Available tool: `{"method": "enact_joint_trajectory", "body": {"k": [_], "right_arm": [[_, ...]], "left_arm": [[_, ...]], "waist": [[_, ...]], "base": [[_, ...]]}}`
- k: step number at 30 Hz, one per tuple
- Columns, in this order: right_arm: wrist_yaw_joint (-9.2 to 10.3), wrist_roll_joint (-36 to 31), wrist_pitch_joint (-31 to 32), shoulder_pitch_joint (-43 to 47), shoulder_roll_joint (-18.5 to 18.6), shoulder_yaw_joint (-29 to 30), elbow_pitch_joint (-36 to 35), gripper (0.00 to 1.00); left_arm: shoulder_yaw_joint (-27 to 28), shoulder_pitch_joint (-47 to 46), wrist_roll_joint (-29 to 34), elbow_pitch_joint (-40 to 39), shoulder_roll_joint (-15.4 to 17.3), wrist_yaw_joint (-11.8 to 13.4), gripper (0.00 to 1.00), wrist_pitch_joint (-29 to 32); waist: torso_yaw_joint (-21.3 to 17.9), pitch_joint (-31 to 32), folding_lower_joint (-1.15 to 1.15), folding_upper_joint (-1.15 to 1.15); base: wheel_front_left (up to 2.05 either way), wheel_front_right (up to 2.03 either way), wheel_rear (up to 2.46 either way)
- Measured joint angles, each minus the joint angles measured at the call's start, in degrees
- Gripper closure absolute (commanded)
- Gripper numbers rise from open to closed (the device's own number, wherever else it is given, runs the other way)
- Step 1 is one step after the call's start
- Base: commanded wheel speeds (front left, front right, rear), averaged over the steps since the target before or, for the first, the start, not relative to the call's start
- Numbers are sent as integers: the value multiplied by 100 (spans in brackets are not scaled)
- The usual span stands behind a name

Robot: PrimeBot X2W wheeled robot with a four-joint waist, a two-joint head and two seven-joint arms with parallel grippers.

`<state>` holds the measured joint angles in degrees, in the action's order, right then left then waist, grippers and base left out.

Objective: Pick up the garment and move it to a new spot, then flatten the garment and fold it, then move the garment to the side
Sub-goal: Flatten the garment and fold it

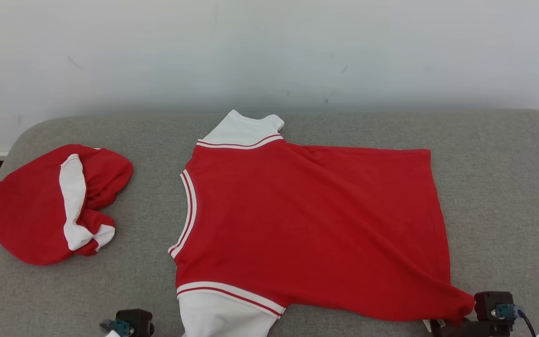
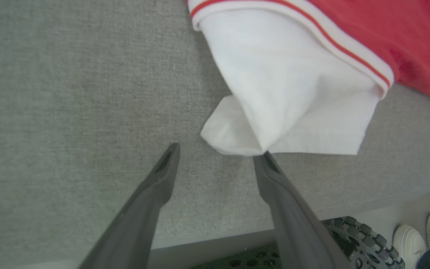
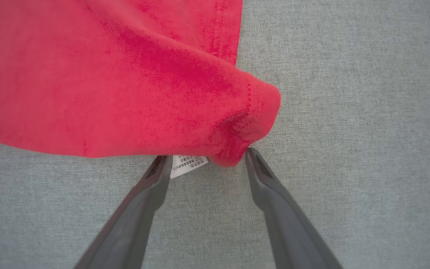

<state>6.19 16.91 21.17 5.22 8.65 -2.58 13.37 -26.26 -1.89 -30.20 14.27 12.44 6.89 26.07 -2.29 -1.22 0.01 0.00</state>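
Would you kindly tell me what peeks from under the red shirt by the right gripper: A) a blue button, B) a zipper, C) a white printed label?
C: a white printed label pokes out under the corner of the red shirt, right at the open right gripper.

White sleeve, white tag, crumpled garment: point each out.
white sleeve point(image 2: 293, 93): left wrist view, middle of the white cloth.
white tag point(image 3: 187, 164): right wrist view, printed face.
crumpled garment point(image 1: 26, 215): head view, red body.
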Motion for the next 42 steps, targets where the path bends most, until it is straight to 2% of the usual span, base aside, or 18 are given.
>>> {"method": "enact_joint_trajectory", "body": {"k": [4, 5, 6, 7, 8, 9, 10, 11, 12, 13, 14, 15, 28, 29, 30, 35, 42], "right_arm": [[21, -42, -34, -149, 2, 22, 132, 0], [21, -42, -49, -160, 1, 22, 167, 9], [23, -42, -49, -175, 0, 22, 197, 55], [35, -42, -51, -207, -3, 22, 236, 66], [35, -43, -53, -237, -5, 22, 275, 69], [35, -43, -58, -254, -11, 22, 305, 82], [35, -42, -59, -256, -14, 22, 331, 94], [35, -42, -71, -257, -20, 22, 353, 98], [35, -42, -86, -262, -24, 22, 374, 100], [35, -42, -107, -277, -26, 22, 400, 100], [35, -42, -108, -307, -29, 22, 433, 100], [35, -42, -109, -344, -31, 22, 466, 100], [29, -36, -257, -372, -42, 41, 628, 100], [29, -33, -260, -374, -42, 42, 642, 100], [27, -31, -270, -375, -43, 43, 655, 100], [27, -30, -309, -378, -48, 45, 706, 100], [-14, -29, -355, -458, -60, 40, 800, 100]], "left_arm": [[1, -102, 0, 82, -27, -42, 0, -46], [-1, -102, 0, 110, -34, -42, 0, -47], [-2, -102, -1, 137, -46, -45, 0, -47], [-1, -102, -2, 157, -62, -79, 9, -67], [-1, -104, -3, 171, -76, -91, 23, -89], [1, -108, -7, 189, -86, -92, 53, -90], [4, -114, -10, 208, -89, -94, 57, -96], [9, -126, -11, 234, -89, -99, 62, -97], [13, -143, -18, 268, -90, -134, 79, -99], [12, -172, -31, 305, -94, -141, 85, -121], [14, -199, -45, 323, -102, -144, 99, -142], [13, -213, -52, 333, -111, -147, 100, -147], [65, -217, -63, 434, -111, -244, 100, -337], [38, -216, -34, 425, -79, -243, 52, -342], [-7, -217, 18, 421, -29, -243, 0, -342], [-98, -219, 156, 363, 160, -297, 0, -349], [-308, -371, 265, 135, 203, -646, 0, -471]], "waist": [[7, -30, 0, 0], [9, -38, 0, 0], [11, -46, 0, 0], [14, -55, 0, 0], [17, -63, 0, 0], [20, -71, -1, 0], [23, -79, 0, 0], [26, -86, -1, 0], [29, -92, -1, 0], [32, -98, -1, 0], [35, -102, 0, 0], [38, -106, 0, 0], [54, -93, -1, 0], [56, -90, 0, 0], [59, -88, -1, 0], [83, -72, -1, 0], [105, -53, 0, 0]], "base": [[0, 0, 0], [0, 0, 0], [0, 0, 0], [0, 0, 0], [0, 0, 0], [0, 0, 0], [0, 0, 0], [0, 0, 0], [0, 0, 0], [0, 0, 0], [0, 0, 0], [0, 0, 0], [0, 0, 0], [0, 0, 0], [0, 0, 0], [0, 0, 0], [0, 0, 0]]}}
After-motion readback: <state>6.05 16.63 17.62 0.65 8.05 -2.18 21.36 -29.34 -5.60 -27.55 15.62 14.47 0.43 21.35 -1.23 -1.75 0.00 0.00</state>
